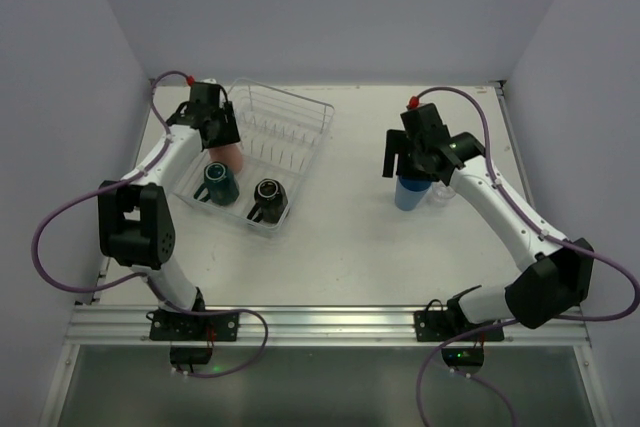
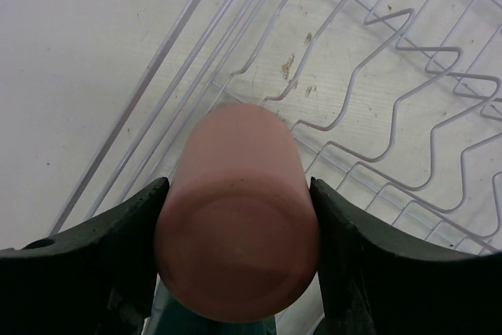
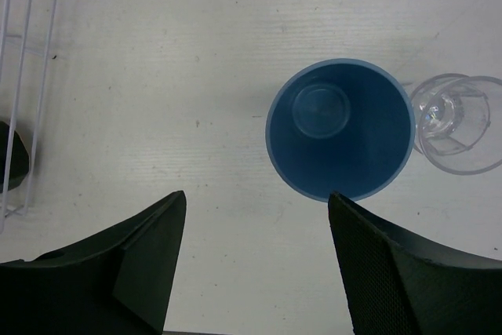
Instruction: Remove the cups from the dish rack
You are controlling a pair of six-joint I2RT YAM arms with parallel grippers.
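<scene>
I find the left end effector [image 2: 235, 194] clamped on the salmon-pink plastic tumbler [image 2: 235, 249] inside the pale wire dish rack [image 1: 290, 117] near the table's [image 1: 350, 237] far-left corner, the right end effector [image 3: 255, 202] wide; next, I judge, a straight lift.

Overhead, 2 close downward wrist views share rack [image 1: 285, 122].

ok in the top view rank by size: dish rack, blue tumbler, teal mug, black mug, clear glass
1. dish rack
2. teal mug and black mug, alike
3. blue tumbler, partly under the right gripper, so unsure against the mugs
4. clear glass
</scene>
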